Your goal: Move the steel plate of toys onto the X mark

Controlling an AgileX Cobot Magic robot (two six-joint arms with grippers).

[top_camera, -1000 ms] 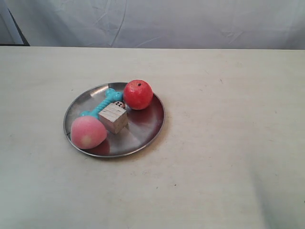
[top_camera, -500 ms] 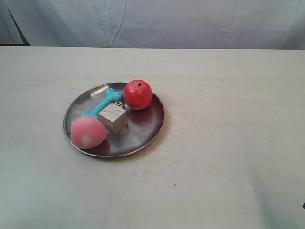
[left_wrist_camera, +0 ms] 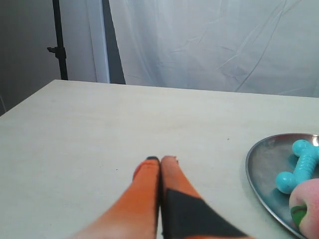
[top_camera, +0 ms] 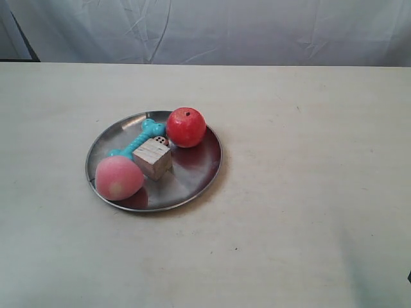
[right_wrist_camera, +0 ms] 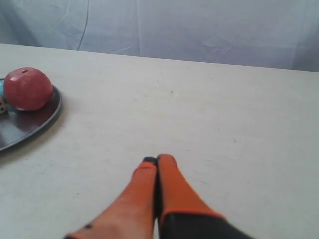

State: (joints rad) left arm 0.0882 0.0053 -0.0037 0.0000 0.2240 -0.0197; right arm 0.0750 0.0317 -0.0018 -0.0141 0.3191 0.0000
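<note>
Steel plate point(top_camera: 192, 176) is seen ungrasped, left gripper point(left_wrist_camera: 160, 159) and right gripper point(right_wrist_camera: 157, 159) pinched shut, empty; apple point(top_camera: 186, 127) and peach point(top_camera: 119, 178) could be spilled by tilting.

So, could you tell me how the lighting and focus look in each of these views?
Exterior view: soft, even light; the plate mirrors the apple in red, no harsh glare. Left wrist view: the left pincer blurs near the lens, but the peach looks fairly sharp. Right wrist view: the right pincer blurs too; the apple looks sharper.
</note>
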